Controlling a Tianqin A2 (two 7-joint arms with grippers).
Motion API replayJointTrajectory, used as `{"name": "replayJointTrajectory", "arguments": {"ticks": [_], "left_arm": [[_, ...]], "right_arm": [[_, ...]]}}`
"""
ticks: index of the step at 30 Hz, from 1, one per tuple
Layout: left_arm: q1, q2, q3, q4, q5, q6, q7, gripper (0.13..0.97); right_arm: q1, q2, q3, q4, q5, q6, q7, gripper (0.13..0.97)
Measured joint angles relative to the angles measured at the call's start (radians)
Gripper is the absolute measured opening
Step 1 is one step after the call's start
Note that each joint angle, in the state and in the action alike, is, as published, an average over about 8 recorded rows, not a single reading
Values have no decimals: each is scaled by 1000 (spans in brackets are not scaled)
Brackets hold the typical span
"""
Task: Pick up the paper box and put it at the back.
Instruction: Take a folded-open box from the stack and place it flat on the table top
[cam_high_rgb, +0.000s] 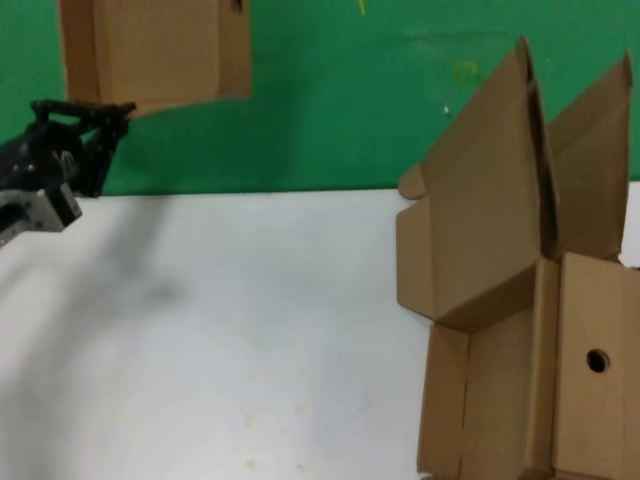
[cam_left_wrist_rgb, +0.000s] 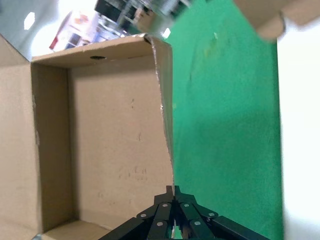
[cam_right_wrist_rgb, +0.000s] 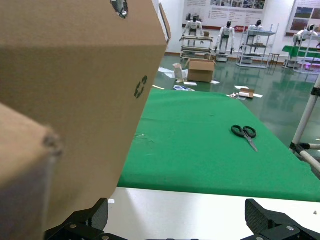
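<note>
The paper box is a brown cardboard box held in the air at the far left, over the green mat at the back. My left gripper is just below it and shut on its side wall. In the left wrist view the closed fingertips pinch the thin wall edge, with the box's open inside beside them and the mat on the other side. My right gripper is out of the head view; its wrist view shows it open and empty above the white tabletop.
Two more cardboard boxes with raised lids stand on the white table at the right; one has a round hole. A cardboard box looms close beside my right gripper. Scissors lie on the mat.
</note>
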Motion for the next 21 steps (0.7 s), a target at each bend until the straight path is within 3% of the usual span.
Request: {"name": "replayJointTrajectory", "arguments": {"ticks": [6, 13, 17, 21], "left_arm": [[-155, 22, 61, 217, 55, -24, 166, 146], [-307, 43, 56, 508, 37, -7, 403, 146], [-376, 27, 37, 640, 16, 11, 499, 146], [-425, -9, 18, 744, -3, 32, 565, 146]], "right_arm": [[0, 0, 0, 0, 0, 0, 0, 966], [0, 0, 0, 0, 0, 0, 0, 966], [0, 0, 0, 0, 0, 0, 0, 966], [0, 0, 0, 0, 0, 0, 0, 966]]}}
